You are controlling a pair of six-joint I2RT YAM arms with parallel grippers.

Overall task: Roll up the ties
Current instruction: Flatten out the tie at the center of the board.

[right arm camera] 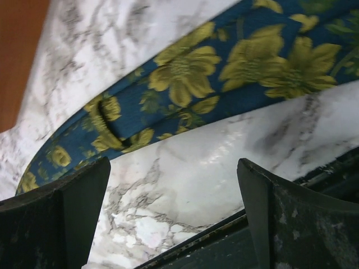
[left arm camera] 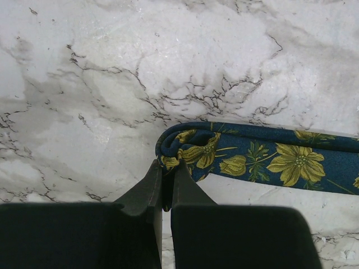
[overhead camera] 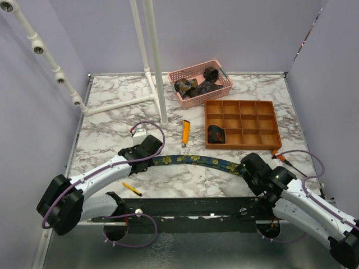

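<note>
Marble-patterned desk [overhead camera: 112, 129] carries everything, and the orange-brown wooden tray [overhead camera: 249, 120] with its twelve square compartments serves as the marker. Far to the left of the tray stands a white plastic pipe frame [overhead camera: 151, 61], rising from the desk's back left part.

Left of the tray and nearer the front, the left hand [left arm camera: 166, 171] lies low. Its two dark fingers [left arm camera: 143, 193] are pressed together, pinching the folded-over tip of the navy necktie [overhead camera: 190, 160], a long narrow strip of fabric printed with yellow-green flowers. From that pinch the navy necktie runs flat on the desk in a shallow arc, and its right end lies in front of the tray's front edge. A short yellow pencil-like stick [overhead camera: 132, 189] lies nearer the front than the necktie, well left of the tray.

Just left of the tray lies an orange-yellow utility knife [overhead camera: 185, 131]. Behind the tray sits a pink plastic basket [overhead camera: 205, 96] holding dark printed ties [overhead camera: 193, 87] in a loose heap. In the tray's front left compartment stands one dark coiled tie [overhead camera: 216, 134].

In front of the tray, at the navy necktie's right end, the right hand [right arm camera: 174, 168] has its fingers spread wide, with bare marble between them and the fabric lying just beyond the tips, untouched.
</note>
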